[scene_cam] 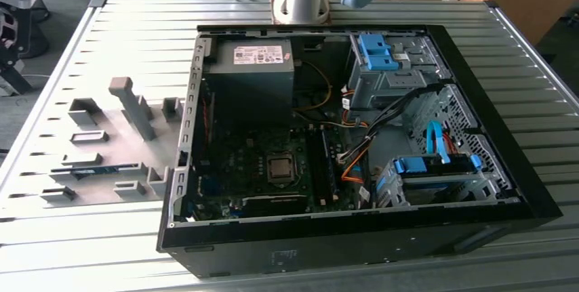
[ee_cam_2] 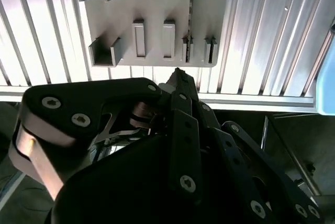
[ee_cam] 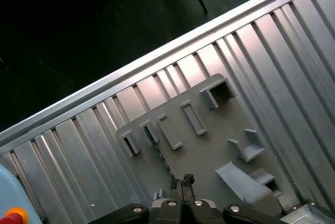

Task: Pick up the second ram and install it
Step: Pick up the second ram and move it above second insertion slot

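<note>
The second ram [scene_cam: 95, 169] is a thin blue-green stick standing on edge in a slot of the grey fixture plate [scene_cam: 127, 144], at the exterior view's left of the open computer case [scene_cam: 520, 197]. In both wrist views it shows edge-on as a dark thin line [ee_cam_2: 191, 20] [ee_cam: 160, 153]. My gripper [ee_cam_2: 178, 73] [ee_cam: 181, 180] hangs above the plate, close to one end of the ram and apart from it. Its black fingertips are together, shut, with nothing between them. The dark ram slots [scene_cam: 318, 163] lie beside the processor socket on the motherboard.
The plate [ee_cam_2: 157, 4] [ee_cam: 209, 145] carries several upright grey holders [scene_cam: 133, 106]. The case stands on a slatted aluminium table [scene_cam: 135, 28], holding a power supply [scene_cam: 253, 68], orange cables and blue drive latches [scene_cam: 375, 49]. The arm's base [scene_cam: 303, 1] is behind the case.
</note>
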{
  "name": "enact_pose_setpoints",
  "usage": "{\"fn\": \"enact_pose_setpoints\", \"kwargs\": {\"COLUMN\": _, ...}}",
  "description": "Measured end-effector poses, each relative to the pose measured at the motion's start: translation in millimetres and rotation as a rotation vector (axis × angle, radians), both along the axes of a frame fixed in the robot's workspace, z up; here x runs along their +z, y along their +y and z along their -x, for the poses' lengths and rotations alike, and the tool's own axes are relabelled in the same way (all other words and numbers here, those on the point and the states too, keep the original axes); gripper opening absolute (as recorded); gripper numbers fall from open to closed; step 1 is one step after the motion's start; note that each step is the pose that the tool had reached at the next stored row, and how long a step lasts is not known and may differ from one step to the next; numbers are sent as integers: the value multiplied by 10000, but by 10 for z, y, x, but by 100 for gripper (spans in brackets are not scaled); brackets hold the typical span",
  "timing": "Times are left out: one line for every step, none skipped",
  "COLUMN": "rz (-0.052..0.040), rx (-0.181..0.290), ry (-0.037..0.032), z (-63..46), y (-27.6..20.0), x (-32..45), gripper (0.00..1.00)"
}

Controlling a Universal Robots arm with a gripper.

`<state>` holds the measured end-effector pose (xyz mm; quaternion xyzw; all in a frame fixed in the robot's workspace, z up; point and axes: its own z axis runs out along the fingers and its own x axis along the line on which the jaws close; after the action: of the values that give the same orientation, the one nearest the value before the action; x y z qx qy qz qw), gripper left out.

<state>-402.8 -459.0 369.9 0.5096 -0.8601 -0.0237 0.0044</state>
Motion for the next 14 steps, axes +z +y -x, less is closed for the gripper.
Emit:
{"fn": "enact_pose_setpoints", "kwargs": {"rz": 1, "rx": 179, "ry": 1, "z": 0, "y": 0, "x": -1, "gripper": 10}}
{"fn": "enact_pose_setpoints", "kwargs": {"rz": 0, "rx": 354, "ry": 0, "z": 0, "y": 0, "x": -3, "gripper": 10}}
{"fn": "enact_pose_setpoints", "kwargs": {"rz": 0, "rx": 545, "ry": 0, "z": 0, "y": 0, "x": -5, "gripper": 10}}
{"fn": "enact_pose_setpoints", "kwargs": {"rz": 0, "rx": 730, "ry": 0, "z": 0, "y": 0, "x": -6, "gripper": 10}}
{"fn": "enact_pose_setpoints", "kwargs": {"rz": 1, "rx": 885, "ry": -4, "z": 0, "y": 0, "x": -8, "gripper": 10}}
{"fn": "enact_pose_setpoints", "kwargs": {"rz": 1, "rx": 1058, "ry": -12, "z": 0, "y": 0, "x": -10, "gripper": 10}}
{"fn": "enact_pose_setpoints", "kwargs": {"rz": 1, "rx": 1226, "ry": -19, "z": 0, "y": 0, "x": -13, "gripper": 10}}
{"fn": "enact_pose_setpoints", "kwargs": {"rz": 1, "rx": 1408, "ry": -23, "z": 0, "y": 0, "x": -17, "gripper": 10}}
{"fn": "enact_pose_setpoints", "kwargs": {"rz": 1, "rx": 1588, "ry": -27, "z": 0, "y": 0, "x": -22, "gripper": 10}}
{"fn": "enact_pose_setpoints", "kwargs": {"rz": 1, "rx": 1767, "ry": -31, "z": 0, "y": 0, "x": -27, "gripper": 10}}
{"fn": "enact_pose_setpoints", "kwargs": {"rz": 2, "rx": 1940, "ry": -37, "z": 0, "y": 0, "x": -30, "gripper": 10}}
{"fn": "enact_pose_setpoints", "kwargs": {"rz": 2, "rx": 2103, "ry": -45, "z": 0, "y": 0, "x": -33, "gripper": 10}}
{"fn": "enact_pose_setpoints", "kwargs": {"rz": 2, "rx": 2275, "ry": -52, "z": 0, "y": 0, "x": -37, "gripper": 10}}
{"fn": "enact_pose_setpoints", "kwargs": {"rz": 3, "rx": 2460, "ry": -61, "z": 0, "y": 0, "x": -40, "gripper": 10}}
